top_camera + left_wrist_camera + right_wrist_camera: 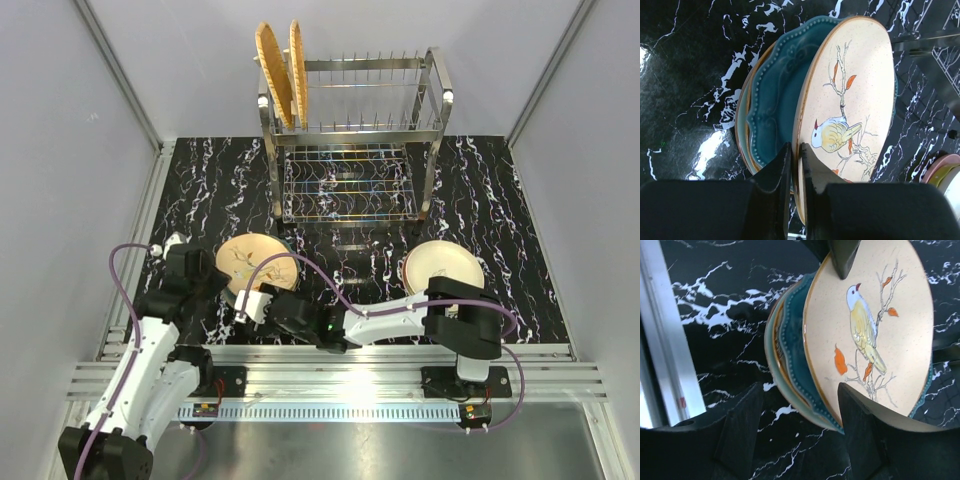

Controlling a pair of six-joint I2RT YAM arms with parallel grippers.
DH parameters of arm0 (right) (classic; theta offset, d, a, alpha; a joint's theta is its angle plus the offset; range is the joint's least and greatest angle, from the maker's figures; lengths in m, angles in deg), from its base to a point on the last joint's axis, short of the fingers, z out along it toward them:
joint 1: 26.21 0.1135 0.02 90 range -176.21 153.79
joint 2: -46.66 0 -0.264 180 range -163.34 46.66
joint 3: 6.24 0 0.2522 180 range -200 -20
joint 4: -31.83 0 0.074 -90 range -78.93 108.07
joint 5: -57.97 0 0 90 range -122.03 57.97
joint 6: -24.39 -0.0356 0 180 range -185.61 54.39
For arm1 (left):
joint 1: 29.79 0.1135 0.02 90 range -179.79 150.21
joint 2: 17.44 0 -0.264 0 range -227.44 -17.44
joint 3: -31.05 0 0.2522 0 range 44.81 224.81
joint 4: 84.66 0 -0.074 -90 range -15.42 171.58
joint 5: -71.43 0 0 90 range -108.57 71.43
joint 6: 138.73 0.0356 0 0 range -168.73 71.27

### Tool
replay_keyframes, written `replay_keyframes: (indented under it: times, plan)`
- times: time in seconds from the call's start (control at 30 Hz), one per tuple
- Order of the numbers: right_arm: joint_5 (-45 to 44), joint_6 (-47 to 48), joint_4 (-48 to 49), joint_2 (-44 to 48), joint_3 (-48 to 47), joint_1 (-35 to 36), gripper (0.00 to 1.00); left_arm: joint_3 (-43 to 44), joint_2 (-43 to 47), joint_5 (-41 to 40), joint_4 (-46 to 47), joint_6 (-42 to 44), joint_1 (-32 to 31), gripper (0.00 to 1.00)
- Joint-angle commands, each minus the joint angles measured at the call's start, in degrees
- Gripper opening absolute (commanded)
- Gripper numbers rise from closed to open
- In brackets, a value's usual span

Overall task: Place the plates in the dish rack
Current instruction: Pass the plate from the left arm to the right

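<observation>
Left gripper (797,167) is clamped on the rim of the bird plate (855,85), tipping it up off the teal plate (775,100) in the left stack. Right gripper (800,440) hangs spread wide at the same edge, gripping nothing. The risk is that thin rim pinch (glazed, probably slick) letting the plate slide out. The dish rack (370,95) shows free tines right of the two orange plates (272,70).
</observation>
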Motion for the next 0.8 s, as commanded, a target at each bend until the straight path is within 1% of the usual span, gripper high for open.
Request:
replay_keyframes:
  times: [0.0,0.23,0.43,0.63,0.73,0.77]
  plan:
    - [-5.78,2.55,7.30,-1.22,-3.94,-0.04,0.68,4.02,0.90,2.41,0.46,1.83,-0.30,0.00]
    - [-7.11,3.60,6.60,-1.83,-5.26,0.14,0.67,5.34,1.60,2.41,-1.12,2.45,-0.30,0.00]
    - [-7.99,5.45,5.29,-5.52,-7.80,0.14,0.67,5.43,2.13,4.35,-0.60,1.93,-0.30,0.00]
    - [-10.71,7.91,8.71,-8.33,-8.68,0.14,0.64,5.34,2.13,5.93,-0.25,2.01,-0.30,0.00]
    - [-12.20,9.40,10.73,-9.48,-9.21,0.14,0.61,5.42,2.13,6.89,-0.07,1.75,-0.30,0.00]
    - [-13.42,10.10,12.13,-9.83,-9.39,0.05,0.59,5.42,2.30,7.07,-0.16,1.66,-0.30,0.00]
